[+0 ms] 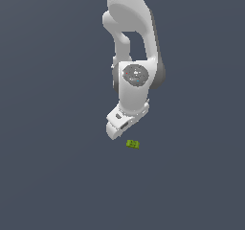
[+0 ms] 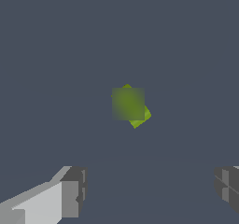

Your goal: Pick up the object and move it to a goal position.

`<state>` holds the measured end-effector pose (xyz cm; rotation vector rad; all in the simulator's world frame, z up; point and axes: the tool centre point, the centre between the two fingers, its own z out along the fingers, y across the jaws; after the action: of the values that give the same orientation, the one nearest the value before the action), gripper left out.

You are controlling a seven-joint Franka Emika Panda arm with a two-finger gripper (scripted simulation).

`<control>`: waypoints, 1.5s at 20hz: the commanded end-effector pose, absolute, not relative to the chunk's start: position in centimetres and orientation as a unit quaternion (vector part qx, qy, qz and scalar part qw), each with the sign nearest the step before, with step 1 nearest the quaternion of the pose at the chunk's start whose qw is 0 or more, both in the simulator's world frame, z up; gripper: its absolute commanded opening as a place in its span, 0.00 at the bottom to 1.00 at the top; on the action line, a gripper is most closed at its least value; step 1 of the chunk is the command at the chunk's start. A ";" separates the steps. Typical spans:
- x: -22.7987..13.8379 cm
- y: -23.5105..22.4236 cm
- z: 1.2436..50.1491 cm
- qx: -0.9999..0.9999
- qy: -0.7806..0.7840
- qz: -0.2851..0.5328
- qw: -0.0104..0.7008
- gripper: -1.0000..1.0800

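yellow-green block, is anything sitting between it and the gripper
Nothing visible does. In the wrist view the yellow-green block lies alone on the bare dark surface, ahead of the gripper, whose fingers are spread wide apart. In the exterior view only empty space separates the two. No goal marker is visible.

A simulator's bare scene: flat, featureless slate-grey ground [image 1: 48, 176] with smooth untextured rendering.

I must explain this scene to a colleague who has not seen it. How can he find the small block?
Find the white robot arm and follow it down to its pincer. Just below lies the block: tiny, yellow-green, the only coloured thing there.
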<state>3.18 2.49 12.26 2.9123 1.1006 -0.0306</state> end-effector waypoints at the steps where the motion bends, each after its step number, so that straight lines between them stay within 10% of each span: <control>1: 3.6 2.8 11.6 0.921 0.389 -0.010 0.013 0.96; 30: 6.2 5.2 6.2 0.776 0.630 0.000 0.000 0.96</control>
<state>6.21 5.14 6.27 2.4436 1.9745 -0.0009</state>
